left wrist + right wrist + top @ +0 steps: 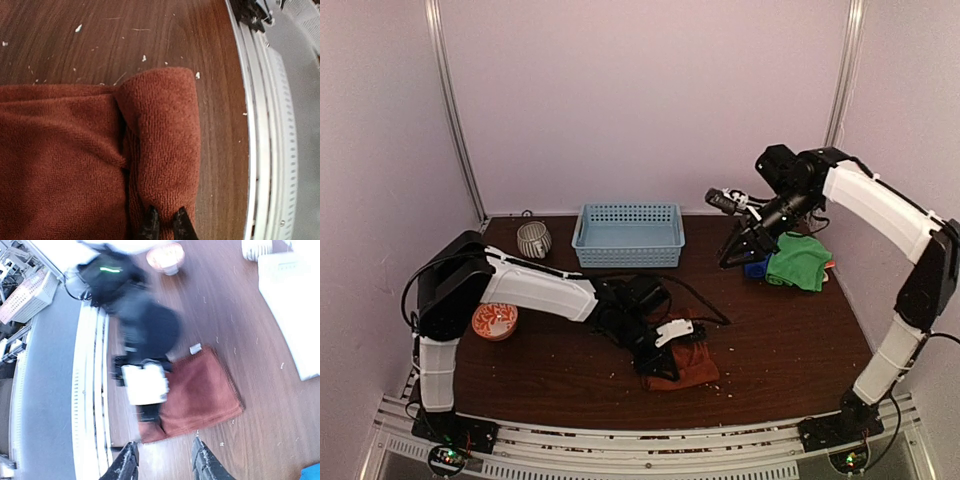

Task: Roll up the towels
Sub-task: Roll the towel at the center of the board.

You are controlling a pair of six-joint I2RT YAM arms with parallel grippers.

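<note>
The rust-red towel (688,366) lies near the table's front edge, its near edge turned over into a short roll (160,140). My left gripper (165,223) is shut on that rolled edge, both tips pressed into the cloth. From above, the left gripper (660,358) sits at the towel's left side. My right gripper (738,250) hangs raised at the back right, beside the green towel (800,260) and the blue towel (755,268). In the right wrist view the right gripper (164,466) is open and empty, with the rust-red towel (205,392) far below.
A light blue lattice basket (628,235) stands at the back centre with a grey striped cup (533,240) to its left. The orange-and-white bowl (495,320) sits at the left by the left arm. The metal front rail (265,150) runs close to the rolled edge.
</note>
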